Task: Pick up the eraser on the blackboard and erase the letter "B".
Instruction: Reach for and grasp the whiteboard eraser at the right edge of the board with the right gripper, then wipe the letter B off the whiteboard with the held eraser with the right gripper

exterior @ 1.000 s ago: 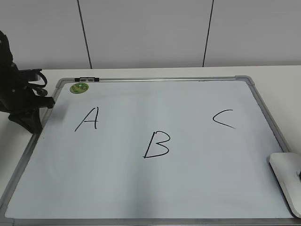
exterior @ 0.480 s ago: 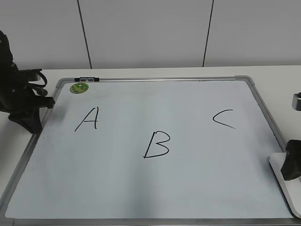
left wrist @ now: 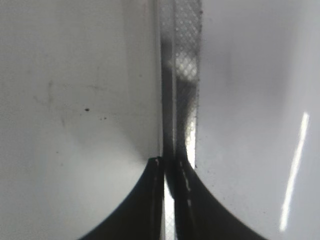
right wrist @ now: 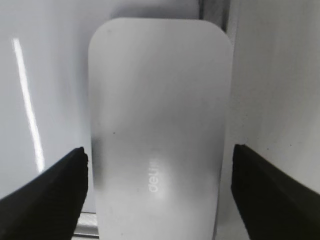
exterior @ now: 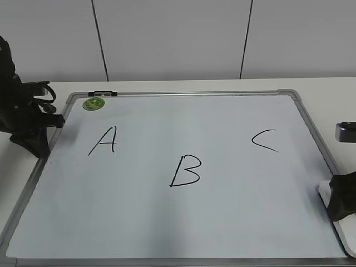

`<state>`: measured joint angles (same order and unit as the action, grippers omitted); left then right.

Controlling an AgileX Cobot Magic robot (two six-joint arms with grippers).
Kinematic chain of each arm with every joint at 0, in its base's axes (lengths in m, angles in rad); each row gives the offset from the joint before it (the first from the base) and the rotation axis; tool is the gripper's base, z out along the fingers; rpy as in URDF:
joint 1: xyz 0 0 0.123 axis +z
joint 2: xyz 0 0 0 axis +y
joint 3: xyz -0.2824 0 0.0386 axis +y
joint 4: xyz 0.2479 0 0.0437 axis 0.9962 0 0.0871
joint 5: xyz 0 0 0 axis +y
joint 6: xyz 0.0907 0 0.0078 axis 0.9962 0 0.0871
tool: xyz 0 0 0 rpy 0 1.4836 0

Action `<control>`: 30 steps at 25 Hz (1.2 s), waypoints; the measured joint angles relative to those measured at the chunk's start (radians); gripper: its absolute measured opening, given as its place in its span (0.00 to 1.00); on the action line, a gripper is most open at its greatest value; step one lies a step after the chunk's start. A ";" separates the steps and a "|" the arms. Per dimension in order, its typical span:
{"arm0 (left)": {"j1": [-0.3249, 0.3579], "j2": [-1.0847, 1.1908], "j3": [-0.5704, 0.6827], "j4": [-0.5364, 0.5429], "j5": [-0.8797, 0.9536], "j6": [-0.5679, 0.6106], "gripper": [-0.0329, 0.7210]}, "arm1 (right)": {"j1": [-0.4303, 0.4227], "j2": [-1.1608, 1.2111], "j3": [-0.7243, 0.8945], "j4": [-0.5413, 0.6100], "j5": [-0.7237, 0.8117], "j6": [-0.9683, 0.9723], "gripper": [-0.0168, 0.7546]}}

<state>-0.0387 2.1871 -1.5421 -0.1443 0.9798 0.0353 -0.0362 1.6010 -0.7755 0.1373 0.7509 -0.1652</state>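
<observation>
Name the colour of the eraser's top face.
White with small grey print; the eraser shows best in the right wrist view.

Green round magnet (exterior: 94, 103) = landmark, far-left area. Small black-and-silver clip (exterior: 103, 93) just behind it, slightly right. Black "A" (exterior: 104, 140) in front of magnet, nearer cam. Black "C" (exterior: 264, 140) well to magnet's right. White bench (exterior: 167, 85) under all.

On the blackboard (exterior: 222, 217), the letter "B" (exterior: 185, 171) sits near the middle, with "A" (exterior: 104, 140) to its left and "C" (exterior: 264, 140) to its right. A magnet (exterior: 93, 103) lies at the far-left corner. The eraser (right wrist: 157, 130) rests at the near-right edge, between the right gripper (right wrist: 159, 192) fingers.
</observation>
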 joint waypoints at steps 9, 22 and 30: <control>0.000 0.000 0.000 0.000 0.000 0.000 0.07 | 0.018 0.061 -0.002 0.002 -0.014 0.002 0.86; 0.000 0.000 0.000 0.000 -0.002 0.000 0.07 | 0.022 0.065 -0.007 0.002 -0.014 0.002 0.69; 0.000 0.000 0.000 -0.004 -0.002 0.000 0.07 | 0.022 0.069 -0.115 0.018 0.123 -0.003 0.69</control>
<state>-0.0387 2.1871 -1.5421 -0.1487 0.9780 0.0353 -0.0144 1.6700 -0.8900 0.1549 0.8741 -0.1686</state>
